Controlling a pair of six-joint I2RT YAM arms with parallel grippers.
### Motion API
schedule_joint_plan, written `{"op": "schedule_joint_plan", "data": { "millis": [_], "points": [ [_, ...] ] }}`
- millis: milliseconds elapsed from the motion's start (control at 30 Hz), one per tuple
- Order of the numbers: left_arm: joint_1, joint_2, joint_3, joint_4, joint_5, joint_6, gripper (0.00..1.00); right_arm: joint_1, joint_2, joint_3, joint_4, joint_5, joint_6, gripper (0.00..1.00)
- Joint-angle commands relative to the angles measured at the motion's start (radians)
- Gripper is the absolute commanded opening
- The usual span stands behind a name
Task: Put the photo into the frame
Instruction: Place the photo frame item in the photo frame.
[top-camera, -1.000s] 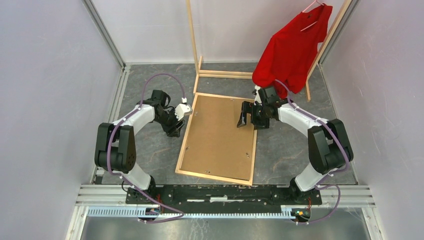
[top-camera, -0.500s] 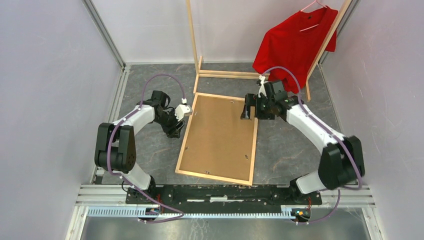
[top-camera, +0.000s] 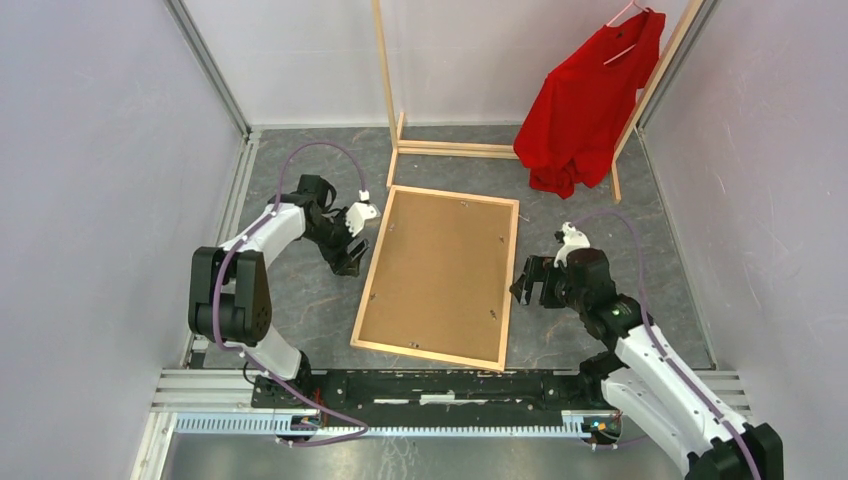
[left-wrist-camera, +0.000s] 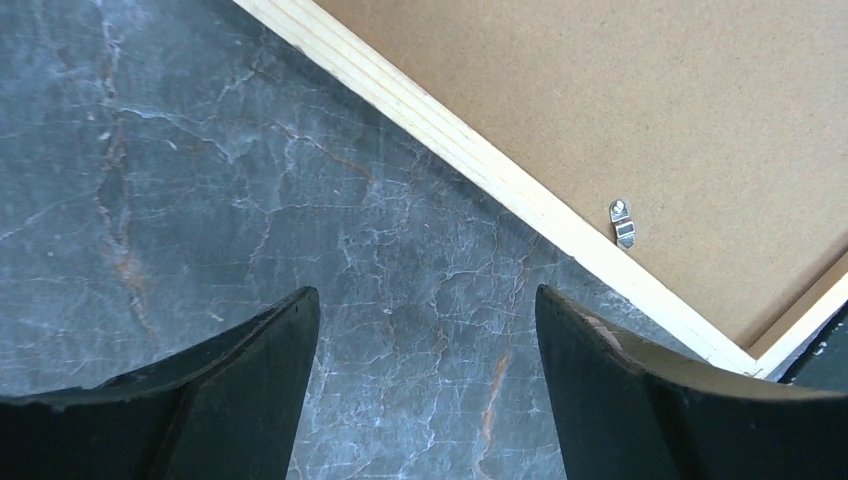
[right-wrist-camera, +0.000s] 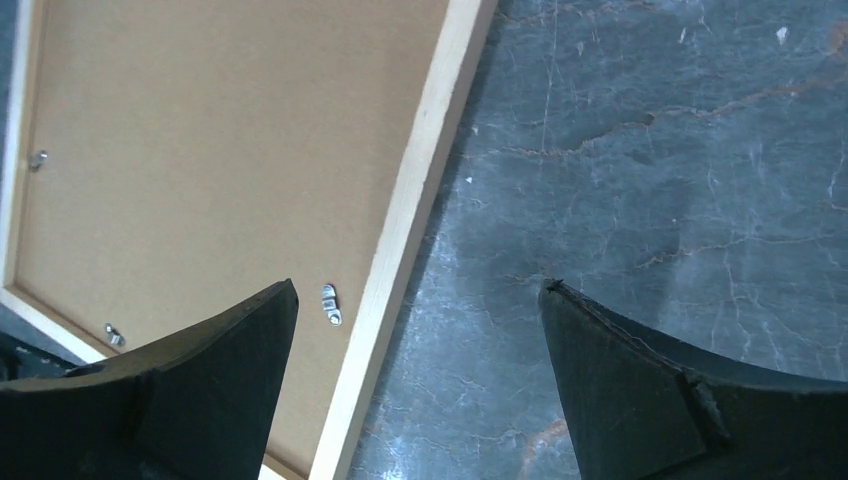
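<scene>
**Frame** (top-camera: 371, 268): light natural wood, thin, large. Lies flat and back-side up in the middle of the worktop (top-camera: 300, 300), between the two arms. Long sides run from near to far, with the far end slanted slightly to the right. Held by neither claw.

**Backing board** (top-camera: 440, 270): brown fibreboard. Fills the frame's opening and sits inside the wooden rim. Covers whatever lies beneath it.

**Turn clips**: small, silver metal, fixed to the board close to the rim. One in the left wrist view (left-wrist-camera: 621, 222), near a corner of the frame. One in the right wrist view (right-wrist-camera: 330, 304), just inside the right long rim.

**Left claw** (top-camera: 351, 262): spread wide, pinching nothing. Sits just beside the frame's left long rim, about halfway along it. Shows only dark marbled worktop between its fingers (left-wrist-camera: 230, 390). No contact with the rim visible.

**Right claw** (top-camera: 530, 285): spread wide, pinching nothing. Hangs over the worktop just outside the right long rim, about halfway along it. Looks down on rim and bare worktop between its fingers (right-wrist-camera: 640, 380).

**Clothes rack** (top-camera: 385, 80): tall, light wood, at the far edge of the worktop, well apart from both claws.

**Red shirt** (top-camera: 585, 100): hangs from the rack's right end, beyond the frame's far right corner.
</scene>
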Motion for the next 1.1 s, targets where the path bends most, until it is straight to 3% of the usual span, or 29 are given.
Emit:
{"op": "schedule_joint_plan", "data": {
  "millis": [0, 167, 233, 300, 400, 467, 533, 667, 800, 967, 1067],
  "points": [
    [0.01, -0.018, 0.054, -0.064, 0.025, 0.004, 0.86, 0.032, 0.067, 0.072, -0.021, 0.056, 0.001, 0.98],
    [0.06, -0.056, 0.092, -0.061, 0.035, -0.036, 0.86, 0.018, 0.247, 0.186, 0.056, -0.079, -0.002, 0.98],
    [0.109, -0.074, 0.116, -0.033, 0.028, -0.07, 0.99, 0.02, 0.275, 0.145, 0.234, -0.273, 0.06, 0.98],
    [0.191, -0.101, 0.139, -0.012, 0.041, -0.087, 1.0, 0.056, 0.29, 0.101, 0.416, -0.338, 0.135, 0.98],
    [0.271, -0.153, 0.153, 0.037, 0.01, -0.103, 1.0, 0.208, 0.356, 0.196, 0.397, -0.158, 0.086, 0.98],
    [0.294, -0.202, 0.122, 0.133, -0.09, -0.17, 1.0, 0.323, 0.426, 0.287, 0.359, -0.056, 0.042, 0.98],
    [0.297, -0.262, 0.082, 0.252, -0.217, -0.21, 1.0, 0.398, 0.5, 0.332, 0.381, -0.031, 0.052, 0.98],
    [0.312, -0.357, 0.015, 0.352, -0.278, -0.264, 1.0, 0.492, 0.656, 0.368, 0.518, -0.036, 0.11, 0.98],
    [0.292, -0.29, 0.046, 0.099, -0.036, -0.244, 0.99, 0.579, 0.798, 0.406, 0.652, 0.0, 0.147, 0.95],
    [0.208, -0.065, 0.077, -0.101, 0.114, -0.254, 0.76, 0.655, 0.912, 0.381, 0.875, 0.028, 0.222, 0.9],
    [0.15, 0.002, 0.084, -0.128, 0.146, -0.255, 0.71, 0.704, 0.961, 0.408, 0.927, 0.052, 0.194, 0.88]
  ]
}}
